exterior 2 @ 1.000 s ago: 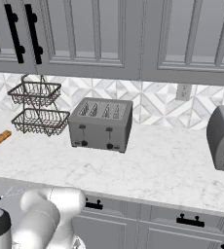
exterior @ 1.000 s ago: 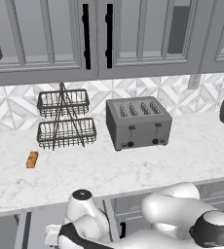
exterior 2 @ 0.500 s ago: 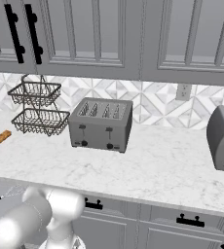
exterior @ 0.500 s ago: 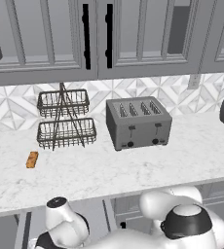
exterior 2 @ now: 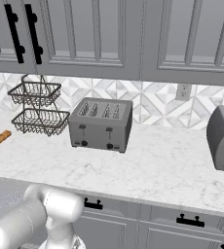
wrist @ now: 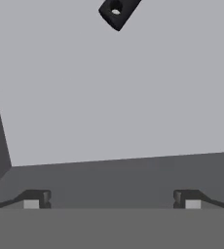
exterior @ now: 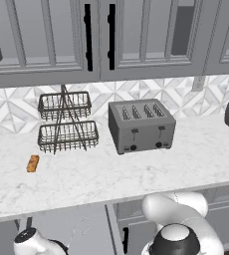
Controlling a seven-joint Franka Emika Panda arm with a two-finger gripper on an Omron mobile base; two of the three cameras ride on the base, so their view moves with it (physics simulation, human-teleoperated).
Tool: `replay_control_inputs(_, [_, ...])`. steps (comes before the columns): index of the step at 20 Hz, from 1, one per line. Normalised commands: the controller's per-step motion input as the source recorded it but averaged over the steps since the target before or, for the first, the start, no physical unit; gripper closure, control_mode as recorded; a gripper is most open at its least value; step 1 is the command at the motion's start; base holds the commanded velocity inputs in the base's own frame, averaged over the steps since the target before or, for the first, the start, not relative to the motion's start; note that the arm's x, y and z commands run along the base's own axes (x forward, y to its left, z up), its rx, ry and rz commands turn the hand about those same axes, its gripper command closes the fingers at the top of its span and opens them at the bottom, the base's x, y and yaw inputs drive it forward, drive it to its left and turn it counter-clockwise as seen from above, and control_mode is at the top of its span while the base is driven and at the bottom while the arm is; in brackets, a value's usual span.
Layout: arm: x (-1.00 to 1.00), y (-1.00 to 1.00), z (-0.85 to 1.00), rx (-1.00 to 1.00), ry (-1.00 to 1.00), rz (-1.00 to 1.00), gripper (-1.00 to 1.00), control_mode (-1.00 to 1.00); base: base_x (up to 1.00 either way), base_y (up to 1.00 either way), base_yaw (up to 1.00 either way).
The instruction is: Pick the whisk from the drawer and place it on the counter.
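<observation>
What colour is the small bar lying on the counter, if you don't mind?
Orange-brown bar, clearest in the left base view.

The whisk (wrist: 118, 12) shows in the hand view only as the black end of its stick handle, with a small hole in it, lying flat on the floor of the drawer (wrist: 109, 87) and running out past the view's top edge. The drawer is open, its floor plain flat grey with darker grey walls meeting in a corner. In the left base view the drawer (exterior: 57, 224) stands out just below the counter (exterior: 136, 169), a long white marble slab with faint grey veining.
</observation>
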Motion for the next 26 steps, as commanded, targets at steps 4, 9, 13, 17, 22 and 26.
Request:
replay_control_inputs(4, [-1.0,0.18,0.0,-0.08,0.05,0.0,-1.0,-1.0,0.0,0.0,0.0])
replay_control_inputs(9, [-0.92,0.04,0.0,-0.05,0.0,0.0,-1.0,-1.0,0.0,0.0,0.0])
replay_control_inputs(13, [-0.53,0.0,0.0,-0.01,0.0,0.0,-1.0,-1.0,0.0,0.0,0.0])
replay_control_inputs(17, [0.18,-0.04,0.01,0.01,0.0,0.0,-1.0,-1.0,0.0,0.0,0.0])
replay_control_inputs(22, [0.73,-0.42,0.2,0.08,0.0,-0.04,-1.0,-1.0,0.0,0.0,0.0])
replay_control_inputs(26, [0.94,-0.49,0.19,0.09,0.0,-0.08,-1.0,-1.0,0.0,0.0,0.0])
